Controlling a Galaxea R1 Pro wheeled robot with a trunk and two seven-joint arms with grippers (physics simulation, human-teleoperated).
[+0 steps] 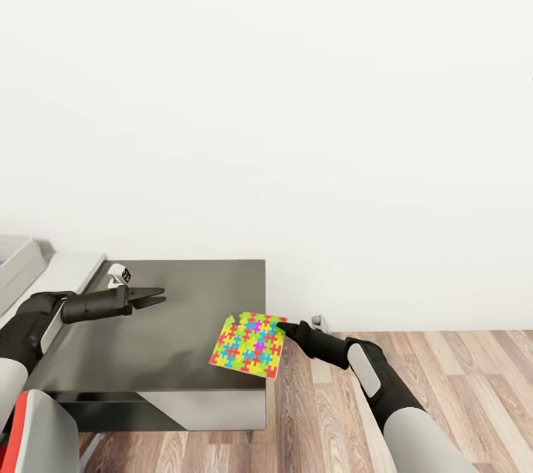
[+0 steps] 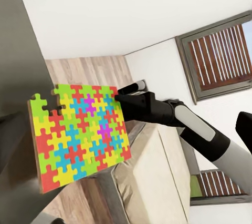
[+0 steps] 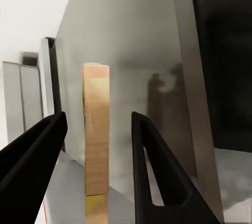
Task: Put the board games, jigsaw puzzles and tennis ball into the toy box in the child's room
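Only partly done, judging from what can be seen, and hard to say how much. One jigsaw puzzle (image 1: 248, 345) not yet in the toy box (image 1: 16, 269): placed at the near right corner of the low dark side unit (image 1: 148, 354), with one edge reaching out past that corner over the wood floor (image 1: 444, 369). Impossible to tell whether fully resting on the unit or already a little lifted. Right claw (image 1: 283, 326) brought to the puzzle's outer edge; in the right wrist view, black fingers (image 3: 31, 161) spread wide with the thin cardboard edge of the puzzle (image 3: 96, 129) between them, a gap on both sides, so not pinched yet. Left claw (image 1: 157, 300) hanging above the middle of the dark unit, fingers spread wide open, nothing between them. Toy box well apart from the puzzle, at the far left border of the head view, on the pale surface (image 1: 74, 269) beside the dark unit; a bluish patch inside, too cut off to name. Probably left for this piece: closing on the edge, lifting, carrying to the left and lowering into the box. Other puzzle, board games and tennis ball: no judgement possible here.
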